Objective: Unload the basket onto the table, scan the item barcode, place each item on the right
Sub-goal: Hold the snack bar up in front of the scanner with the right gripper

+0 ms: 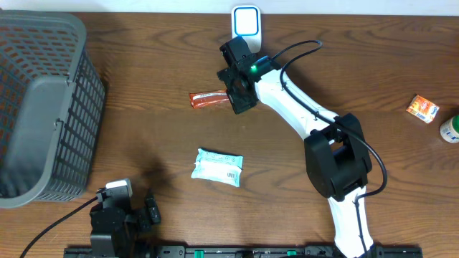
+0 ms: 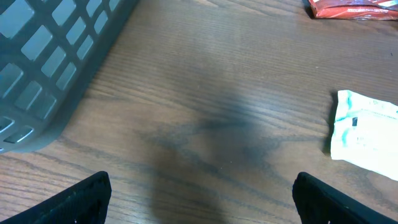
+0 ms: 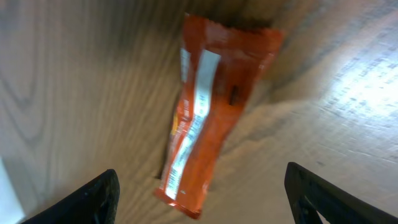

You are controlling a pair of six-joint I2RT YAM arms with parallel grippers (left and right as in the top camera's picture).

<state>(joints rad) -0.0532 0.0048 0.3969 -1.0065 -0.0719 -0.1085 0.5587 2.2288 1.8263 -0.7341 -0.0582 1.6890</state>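
An orange-red snack packet [image 1: 206, 99] lies flat on the wooden table [image 1: 143, 136], left of my right gripper [image 1: 234, 97]. In the right wrist view the packet [image 3: 214, 106] is blurred, with a white printed strip along it. It sits ahead of and between the fingers of my open right gripper [image 3: 202, 199], and neither finger touches it. A white scanner with a blue face [image 1: 246, 21] stands at the back edge, just behind the right wrist. My left gripper [image 1: 140, 211] rests near the front left, open over bare wood [image 2: 202, 199].
A grey plastic basket [image 1: 43, 107] fills the left side, and its corner [image 2: 56, 56] is close to the left gripper. A white-teal packet [image 1: 217, 166] [image 2: 367, 130] lies mid-table. A small orange box [image 1: 422, 109] and a green-white container [image 1: 452, 129] sit far right.
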